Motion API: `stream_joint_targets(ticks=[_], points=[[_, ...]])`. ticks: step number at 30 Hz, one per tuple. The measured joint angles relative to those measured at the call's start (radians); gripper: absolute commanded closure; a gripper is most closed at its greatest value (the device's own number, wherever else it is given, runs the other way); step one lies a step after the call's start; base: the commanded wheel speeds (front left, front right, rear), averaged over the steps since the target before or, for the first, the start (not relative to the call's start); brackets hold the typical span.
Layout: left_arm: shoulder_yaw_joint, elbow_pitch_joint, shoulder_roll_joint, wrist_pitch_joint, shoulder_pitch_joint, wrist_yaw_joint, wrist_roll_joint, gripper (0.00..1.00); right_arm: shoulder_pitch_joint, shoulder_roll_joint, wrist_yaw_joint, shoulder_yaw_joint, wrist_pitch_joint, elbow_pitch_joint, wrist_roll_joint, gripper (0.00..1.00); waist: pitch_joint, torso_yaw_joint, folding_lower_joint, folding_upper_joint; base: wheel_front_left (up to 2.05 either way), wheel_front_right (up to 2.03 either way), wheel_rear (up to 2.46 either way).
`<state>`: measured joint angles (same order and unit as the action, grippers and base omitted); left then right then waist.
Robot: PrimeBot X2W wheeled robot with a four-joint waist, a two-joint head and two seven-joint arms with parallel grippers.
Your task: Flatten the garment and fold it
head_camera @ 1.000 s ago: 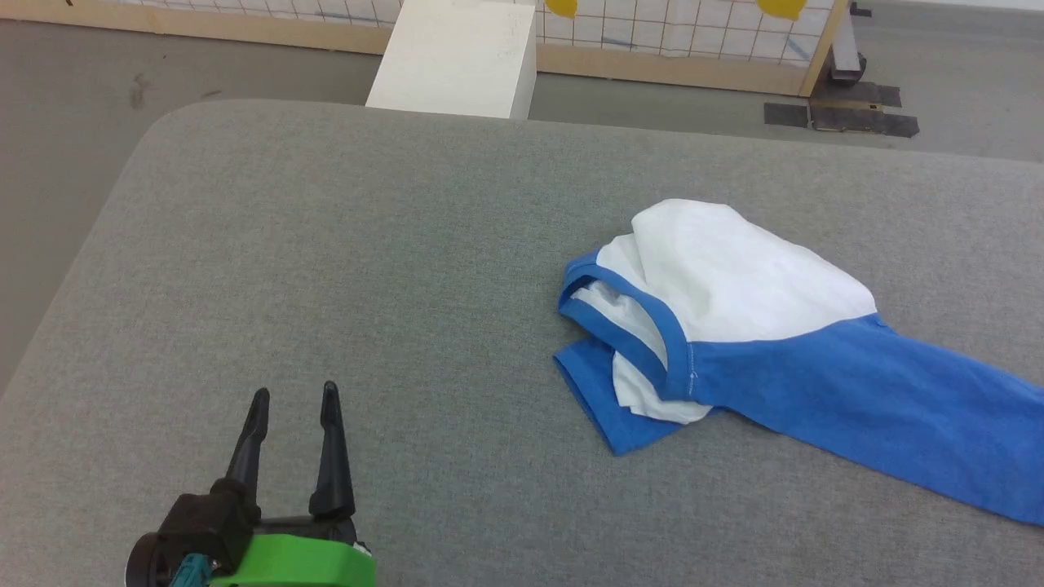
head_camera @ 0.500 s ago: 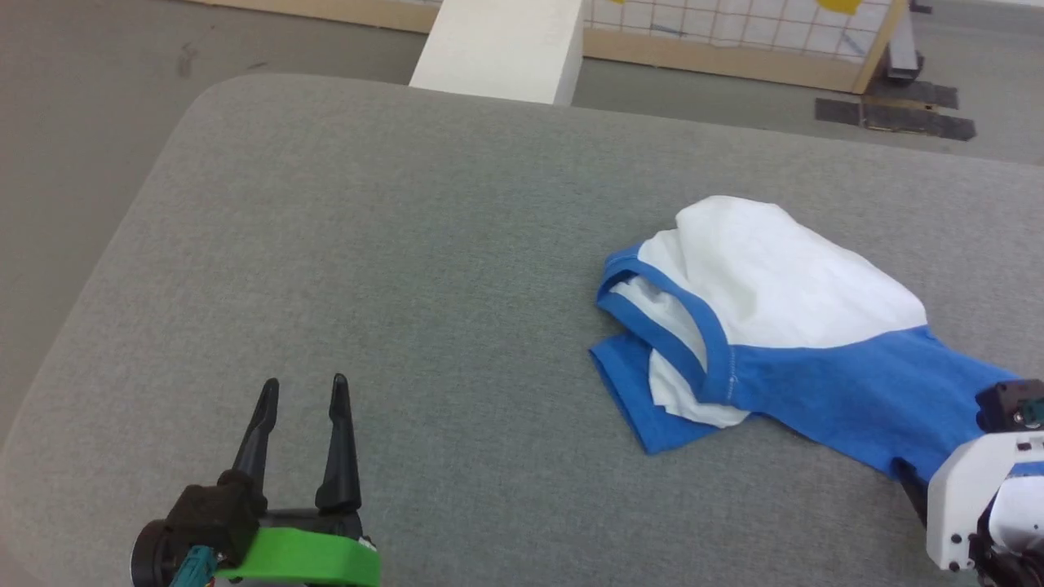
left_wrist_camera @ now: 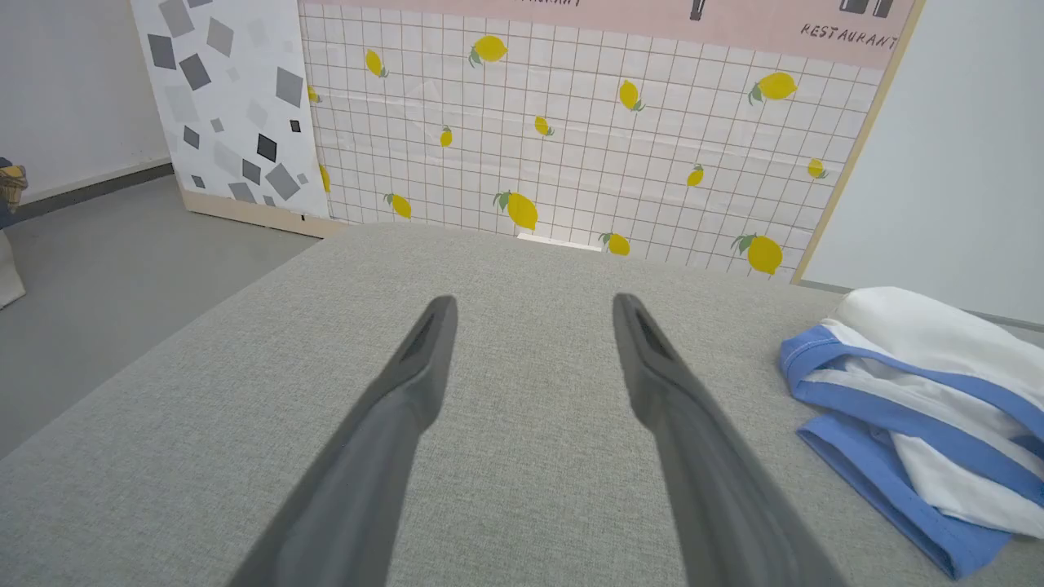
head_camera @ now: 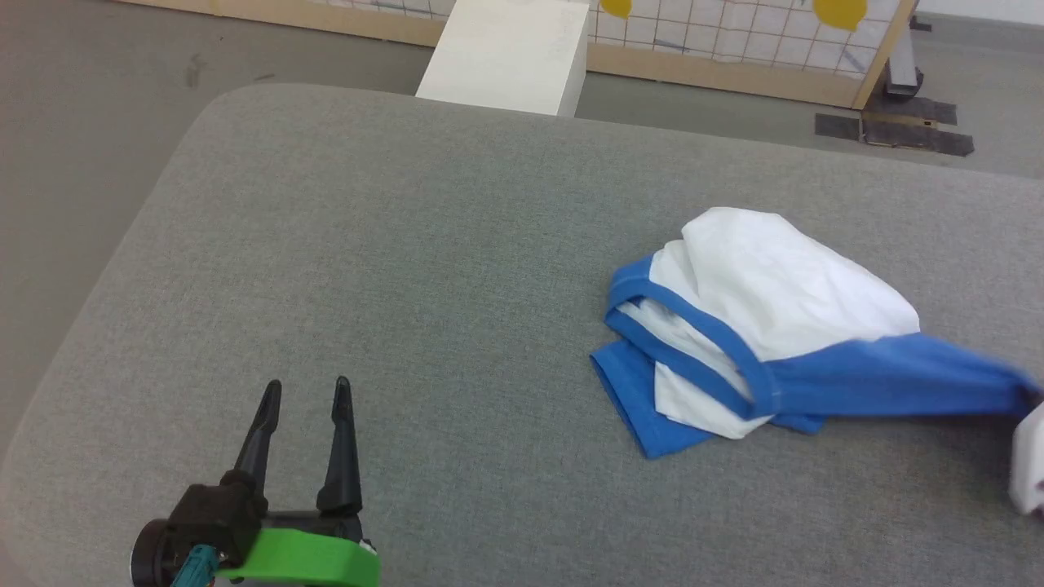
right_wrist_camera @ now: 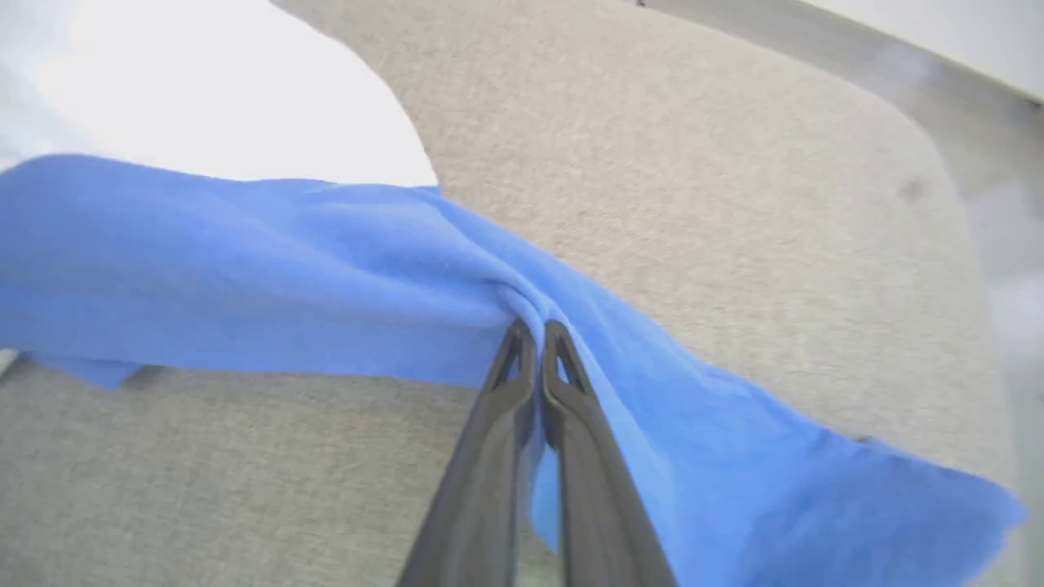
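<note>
The garment (head_camera: 767,326), a white T-shirt with blue sleeves and blue neck trim, lies bunched on the right half of the grey padded table (head_camera: 424,269). One blue sleeve (head_camera: 905,383) is stretched taut toward the right edge of the head view. In the right wrist view my right gripper (right_wrist_camera: 534,330) is shut on that blue sleeve (right_wrist_camera: 269,277), which is lifted off the table; a white part of that arm (head_camera: 1029,465) shows in the head view. My left gripper (head_camera: 306,390) stands open over bare table at the lower left, far from the garment (left_wrist_camera: 922,408).
A white box (head_camera: 510,53) stands on the floor behind the table's far edge. Behind it a lemon-patterned panel (left_wrist_camera: 587,130) in a wooden frame rises. Grey floor (head_camera: 73,147) lies to the left of the table's rounded corner.
My right gripper came in from the right, closed on the blue sleeve and pulled it taut and up. The head camera shifted. The left gripper kept its place.
</note>
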<state>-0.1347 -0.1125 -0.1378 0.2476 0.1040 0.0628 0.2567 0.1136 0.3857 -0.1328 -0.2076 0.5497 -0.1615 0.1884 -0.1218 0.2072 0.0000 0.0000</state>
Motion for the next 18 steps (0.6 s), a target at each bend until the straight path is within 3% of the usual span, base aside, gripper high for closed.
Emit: stream_joint_targets(ticks=[4, 9, 14, 15, 16, 17, 18], points=[[-0.010, 0.000, -0.001, -0.001, 0.000, 0.000, 0.000, 0.00, 0.064, 0.113, 0.000, -0.069, -0.009, 0.017, -0.053, 1.00, 0.005, -0.007, 0.0000, 0.0000, 0.00, 0.00, 0.00], [-0.028, 0.003, -0.001, -0.006, -0.002, -0.003, 0.000, 0.00, 0.056, 0.178, 0.000, -0.224, -0.017, -0.075, -0.168, 1.00, -0.005, 0.013, 0.0001, 0.0000, 0.00, 0.00, 0.00], [-0.032, 0.007, -0.002, -0.008, -0.002, -0.004, 0.000, 0.00, -0.033, 0.148, 0.000, -0.306, -0.024, -0.180, -0.237, 1.00, -0.012, 0.040, 0.0001, 0.0000, 0.00, 0.00, 0.00], [-0.032, 0.008, -0.002, -0.009, -0.002, -0.004, 0.000, 0.00, -0.051, 0.131, 0.000, -0.312, -0.031, -0.201, -0.244, 0.96, -0.012, 0.045, 0.0000, 0.0000, 0.00, 0.00, 0.00], [-0.033, 0.008, -0.003, -0.009, -0.002, -0.004, 0.000, 0.00, -0.064, 0.116, 0.000, -0.318, -0.043, -0.219, -0.248, 0.59, -0.011, 0.049, 0.0000, 0.0000, 0.00, 0.00, 0.00], [-0.034, 0.008, -0.004, -0.010, -0.002, -0.004, 0.000, 0.00, -0.071, 0.105, 0.000, -0.324, -0.057, -0.229, -0.254, 0.00, -0.010, 0.051, 0.0000, 0.0000, 0.00, 0.00, 0.00], [-0.034, 0.008, -0.005, -0.014, -0.002, -0.003, 0.000, 0.00, -0.074, 0.093, 0.000, -0.331, -0.074, -0.241, -0.262, 0.00, -0.007, 0.052, 0.0000, 0.0000, 0.00, 0.00, 0.00]])
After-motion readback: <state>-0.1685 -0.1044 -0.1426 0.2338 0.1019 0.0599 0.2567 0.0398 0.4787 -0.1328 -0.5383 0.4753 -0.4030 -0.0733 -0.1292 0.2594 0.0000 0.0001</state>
